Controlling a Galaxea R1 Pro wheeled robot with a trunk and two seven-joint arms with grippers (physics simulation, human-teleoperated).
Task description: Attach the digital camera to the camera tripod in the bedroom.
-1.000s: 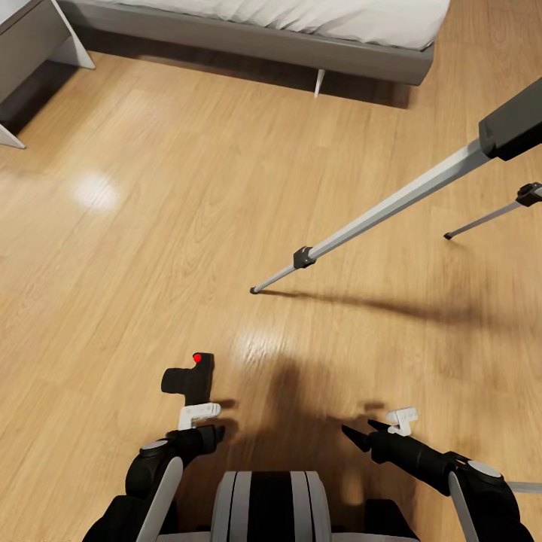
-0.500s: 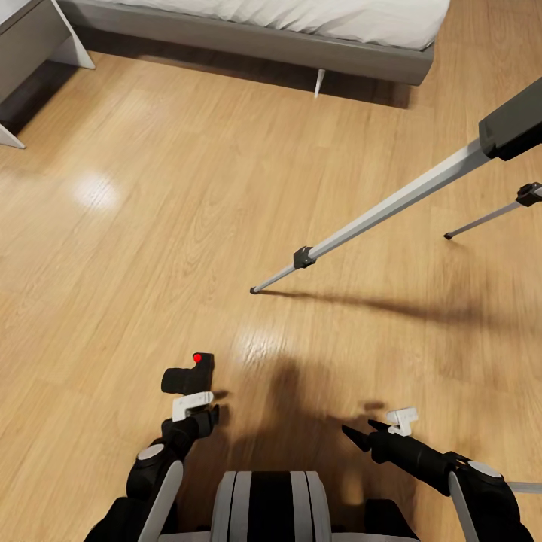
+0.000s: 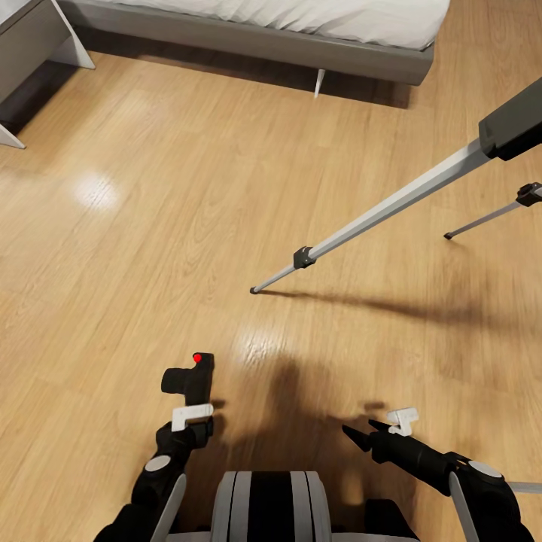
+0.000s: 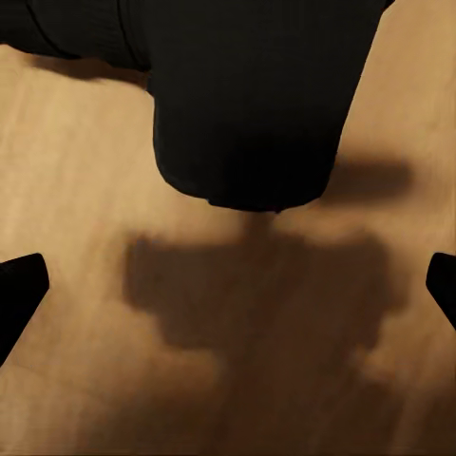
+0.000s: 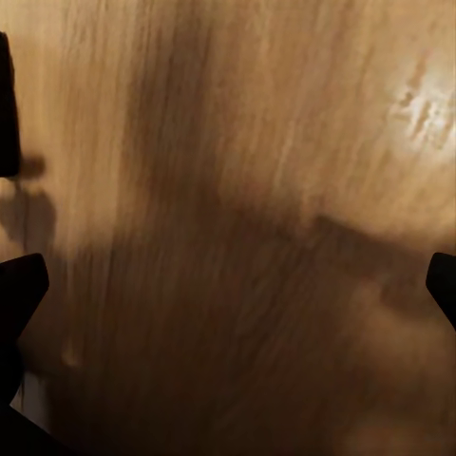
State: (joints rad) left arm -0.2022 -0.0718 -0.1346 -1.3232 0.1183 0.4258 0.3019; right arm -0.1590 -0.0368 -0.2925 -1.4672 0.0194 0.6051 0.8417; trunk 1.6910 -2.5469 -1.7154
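At lower left, the wide-open left gripper (image 3: 193,413) hovers just behind the small black boxy digital camera (image 3: 189,377), seemingly lined up to grasp it.

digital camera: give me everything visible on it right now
The digital camera is a small black matte box with a stub bulging to one side and a bright red dot on top. It sits on the light wood floor, upright as far as can be told, just ahead of the left claw. In the left wrist view its dark body lies beyond the spread fingertips, which stand wide of it; contact cannot be told. It lies apart from the camera tripod.
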